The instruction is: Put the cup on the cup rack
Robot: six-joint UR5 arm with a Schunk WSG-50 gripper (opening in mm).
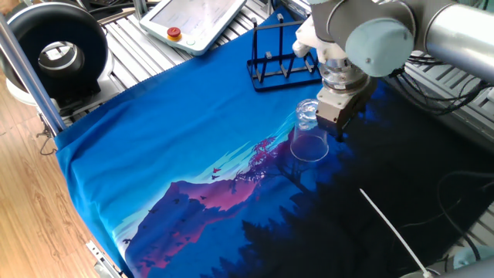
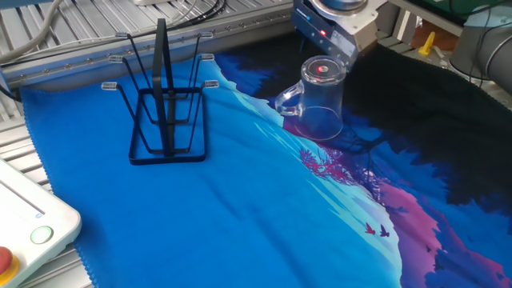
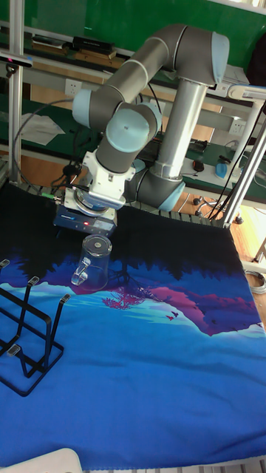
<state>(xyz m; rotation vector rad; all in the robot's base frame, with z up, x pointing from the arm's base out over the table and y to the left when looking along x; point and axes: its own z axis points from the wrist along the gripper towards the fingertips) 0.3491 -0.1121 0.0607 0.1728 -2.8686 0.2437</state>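
The cup (image 2: pixel 322 100) stands upside down on the cloth (image 2: pixel 240 208), mouth down and thick base up, at the border between the blue area and the dark area of the print. Its handle (image 2: pixel 288 98) points toward the cup rack (image 2: pixel 164 104). The cup rack stands upright on the blue part of the cloth, well apart from the cup, with its thin pegs pointing up. The gripper (image 2: pixel 330 36) hangs just behind and above the cup base; a red light on its body is reflected in the base. The fingers are hidden behind the gripper body and the glass in all three views, so it cannot be determined whether they are spread or pressed on the cup. A white pendant (image 1: pixel 194 19) with a red button lies beyond the rack.
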